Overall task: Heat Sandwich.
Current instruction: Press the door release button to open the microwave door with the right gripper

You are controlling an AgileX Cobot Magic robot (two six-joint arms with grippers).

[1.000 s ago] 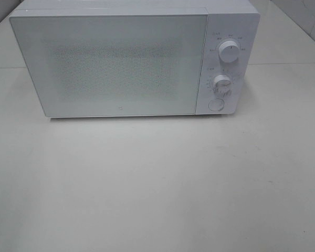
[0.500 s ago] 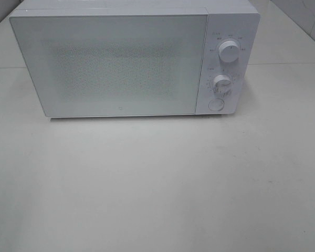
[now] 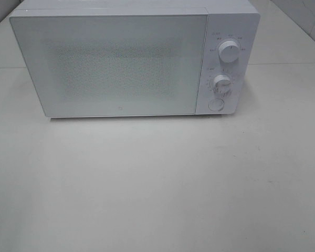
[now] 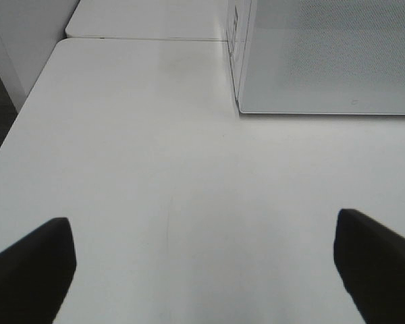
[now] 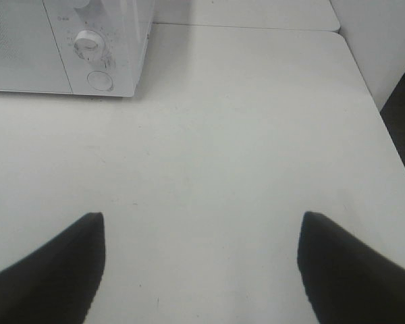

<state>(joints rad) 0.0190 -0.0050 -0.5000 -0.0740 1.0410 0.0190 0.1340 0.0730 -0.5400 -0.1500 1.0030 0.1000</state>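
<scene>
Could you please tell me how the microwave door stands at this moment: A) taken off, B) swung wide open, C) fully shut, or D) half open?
C: the microwave door lies flush with the control panel beside it, and no gap or view of the inside shows.

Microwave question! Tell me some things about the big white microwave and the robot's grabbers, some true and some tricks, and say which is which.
1. The boxy white microwave has its door shut. True.
2. Its two round white knobs sit left of the door. False: in the high view they are to the right of the door.
3. The left gripper is squeezing a sandwich. False: its jaws stand open with nothing between them, above the bare white table.
4. The right gripper is open. True.
</scene>
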